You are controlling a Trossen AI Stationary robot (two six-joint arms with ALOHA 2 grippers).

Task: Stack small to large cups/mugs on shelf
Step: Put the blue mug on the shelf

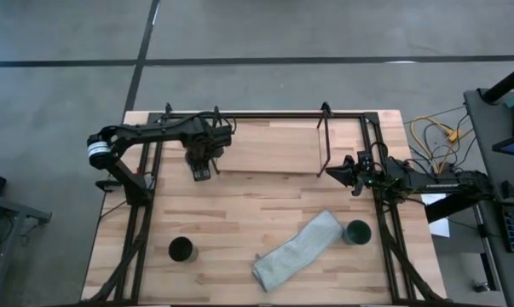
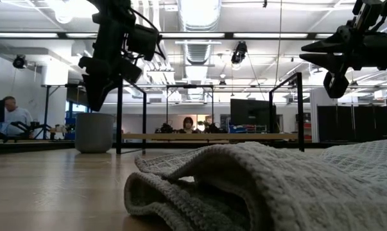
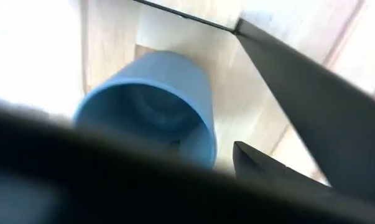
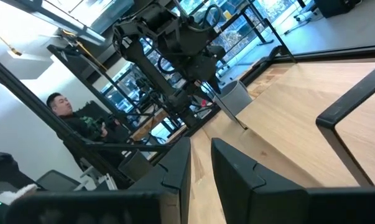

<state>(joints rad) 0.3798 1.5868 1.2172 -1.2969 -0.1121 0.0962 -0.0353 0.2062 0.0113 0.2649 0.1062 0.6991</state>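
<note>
The grey-blue mug stands upright on the tabletop just off the shelf's left end; it also shows in the low view and the right wrist view. My left gripper hangs open right above it, fingers pointing down, touching nothing; in the high view it hides the mug. The black cup stands near the front left, the dark teal cup near the front right. The shelf sits at the back middle. My right gripper waits slightly open and empty by the shelf's right end.
A grey-green cloth lies crumpled at the front, between the two cups and touching the teal one. Black rods frame the shelf's right end. People sit in the room behind the table.
</note>
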